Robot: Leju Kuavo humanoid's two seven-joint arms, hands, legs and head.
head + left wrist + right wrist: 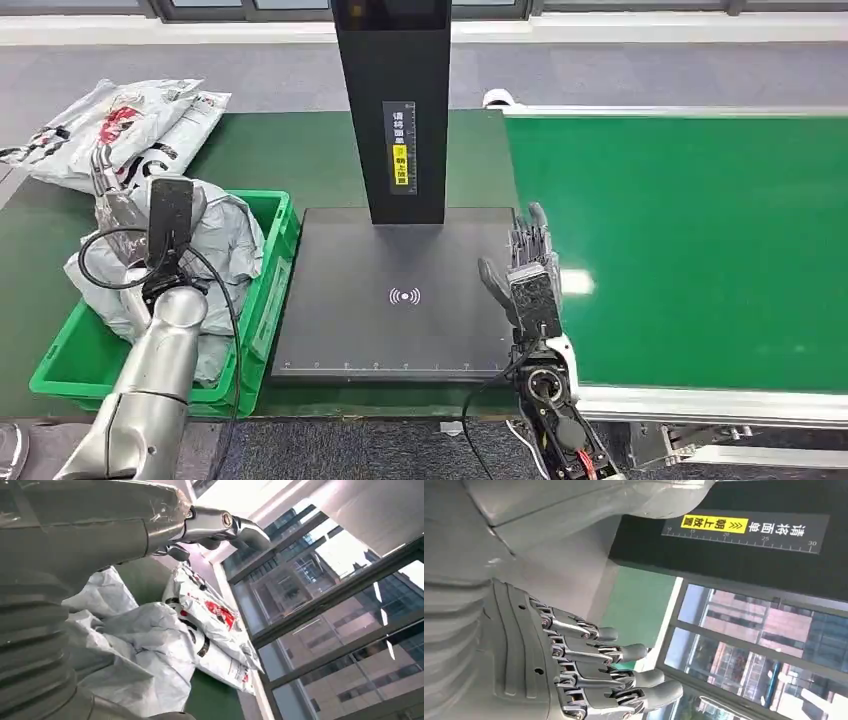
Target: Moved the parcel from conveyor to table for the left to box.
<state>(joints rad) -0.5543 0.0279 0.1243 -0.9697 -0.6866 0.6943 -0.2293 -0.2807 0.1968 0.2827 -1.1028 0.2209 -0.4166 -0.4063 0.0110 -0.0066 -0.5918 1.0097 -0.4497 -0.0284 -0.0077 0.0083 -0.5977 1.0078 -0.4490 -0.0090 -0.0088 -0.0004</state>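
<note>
Left hand (125, 195), grip indiscernible, hovered over parcels (225, 245) in green box (262, 300), frame left; right hand (528, 270) spread, empty, centre-right.

Parcels in the green box and on the table; conveyor belt bare.

A crumpled grey poly-bag parcel (225, 245) lies inside the green plastic box (268, 290) at the 9 o'clock side of the head view, bulging above the box rim and partly hidden by the left arm. The box stands on the dark green table (300, 150), just beside the black scanner plate. At 10 o'clock, two white mailer bags with red and black print (125, 125) lie flat and overlapping on the table, apart from the box. The bright green conveyor (690, 240) spans the 3 o'clock side and carries no parcel.
</note>
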